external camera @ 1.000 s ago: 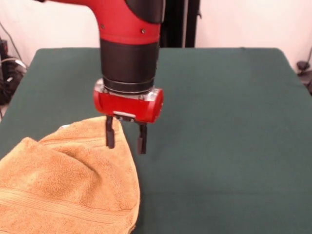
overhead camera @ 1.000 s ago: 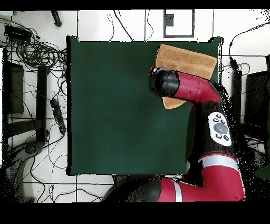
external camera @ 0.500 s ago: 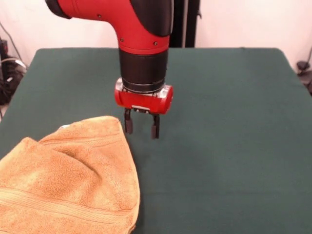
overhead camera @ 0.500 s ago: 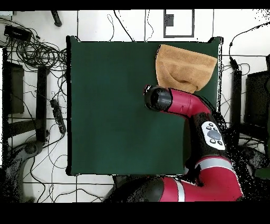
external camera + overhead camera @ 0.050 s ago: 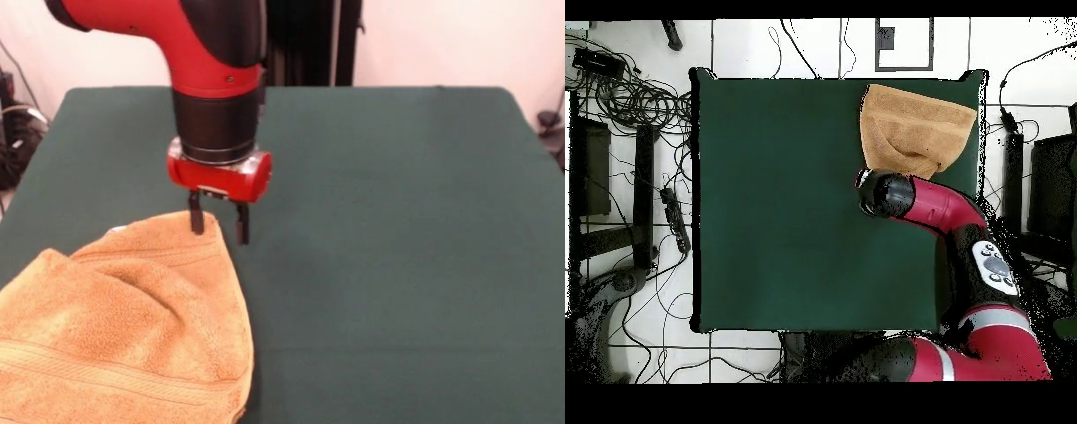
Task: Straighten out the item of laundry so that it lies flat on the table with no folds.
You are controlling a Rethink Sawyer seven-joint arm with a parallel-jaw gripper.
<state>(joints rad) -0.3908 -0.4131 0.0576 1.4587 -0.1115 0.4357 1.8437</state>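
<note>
The washcloth (image 5: 124, 327) is lying bunched and folded at a corner of the bench (image 5: 397, 221). The gripper (image 5: 218, 224) is hovering over its far tip, fingers apart. Pinching that hemmed corner alone should be unfolding it best.

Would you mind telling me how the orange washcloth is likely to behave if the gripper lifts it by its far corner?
The washcloth lies bunched in soft folds, so it will probably droop. Its thick terry should grip well. The open gripper is at that corner.
</note>
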